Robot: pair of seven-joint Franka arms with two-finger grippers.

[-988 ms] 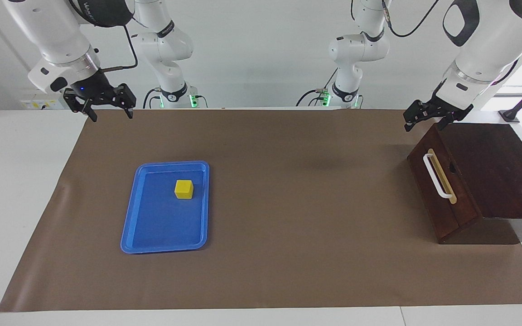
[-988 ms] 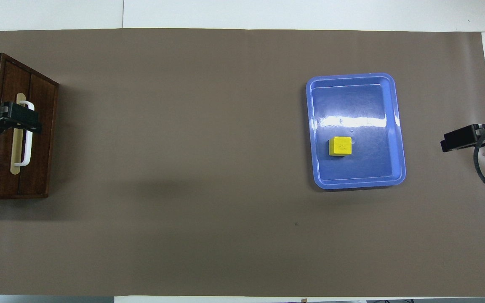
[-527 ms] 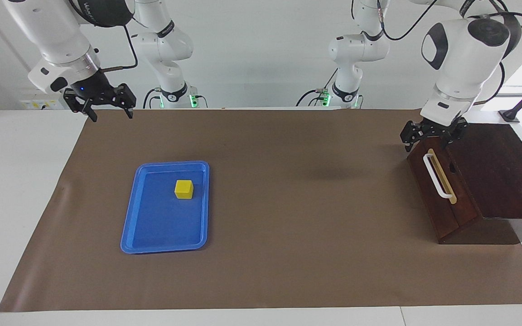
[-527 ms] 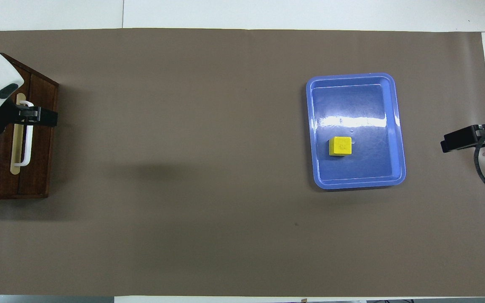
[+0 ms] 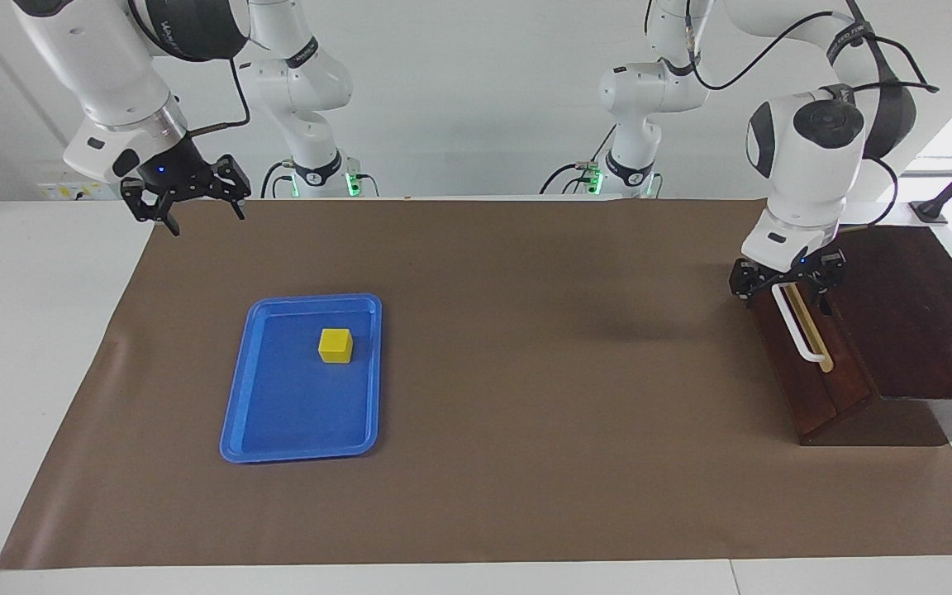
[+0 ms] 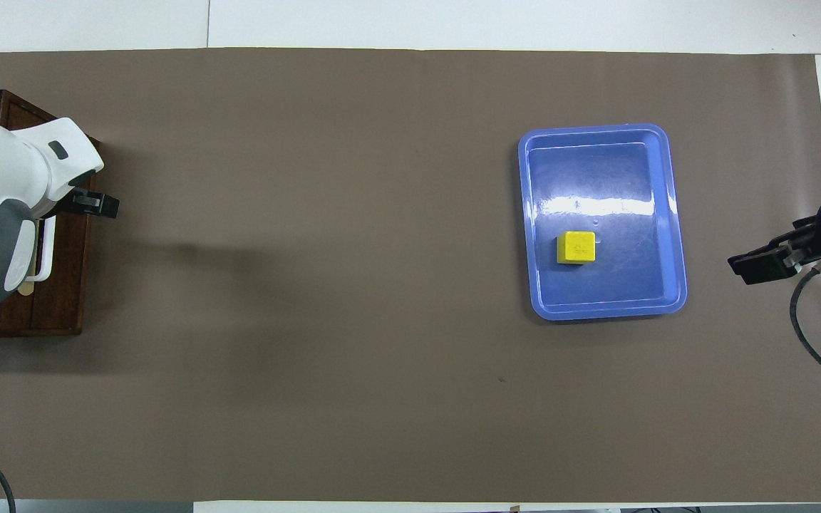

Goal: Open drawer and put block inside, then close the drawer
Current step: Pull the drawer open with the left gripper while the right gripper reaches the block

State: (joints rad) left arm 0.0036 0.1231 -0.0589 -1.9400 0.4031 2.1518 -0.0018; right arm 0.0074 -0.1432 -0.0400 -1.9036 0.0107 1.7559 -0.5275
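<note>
My left gripper (image 5: 786, 285) stood at the upper end of the white bar handle (image 5: 798, 324), at the right of the facing frame. Its fingers (image 5: 742, 285) were spread to either side of the bar, not clenched on it; whether they touched it I could not tell. I judged that placement chosen to hook the bar so the drawer (image 5: 811, 364) could be drawn out. The drawer front sat flush with the dark wooden cabinet (image 5: 914, 306), so the drawer was shut and the opening step not done. My left arm bent down steeply from above, wrist pointing downward over the drawer front; in the overhead frame its white housing hid most of the handle.

The block (image 5: 335, 345) lay untouched in the blue tray (image 5: 236, 413) at centre-left of the facing frame, well apart from the drawer.

My right gripper (image 5: 183, 192) was moving in the upper left, raised over the counter's (image 5: 525, 496) brown covering, fingers released and holding nothing.
</note>
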